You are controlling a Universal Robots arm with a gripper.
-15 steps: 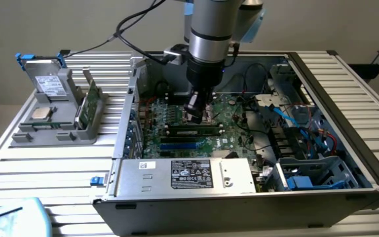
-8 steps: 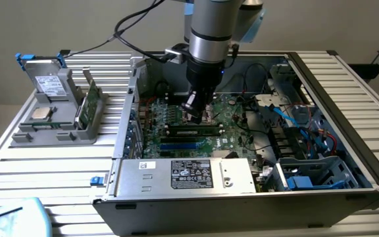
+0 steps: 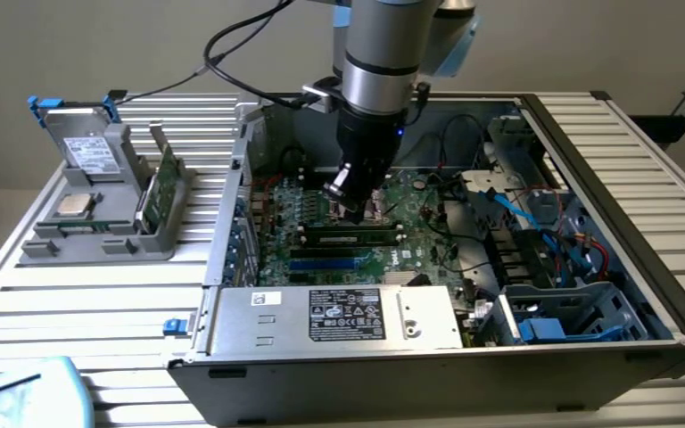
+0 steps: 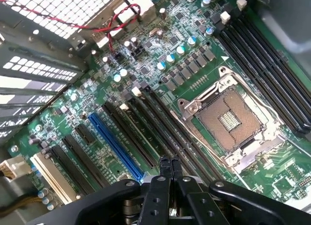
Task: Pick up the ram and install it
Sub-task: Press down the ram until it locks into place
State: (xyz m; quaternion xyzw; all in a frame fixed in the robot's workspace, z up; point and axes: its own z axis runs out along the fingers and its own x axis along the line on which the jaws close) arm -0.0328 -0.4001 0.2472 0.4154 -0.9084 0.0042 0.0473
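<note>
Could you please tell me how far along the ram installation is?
Done, it seems: a ram lies along a motherboard slot. In hand: nothing; the end effector is shut and empty just above the slots. Left: I cannot tell whether that stick is fully seated, and a green card stands in the holder.

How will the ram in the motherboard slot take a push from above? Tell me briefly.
The ram is a thin, narrow board, so it is probably light and fairly stiff, yet it may crack under uneven force. Held on edge in the motherboard slot, it likely won't tip. The shut pincer hangs near it.
</note>
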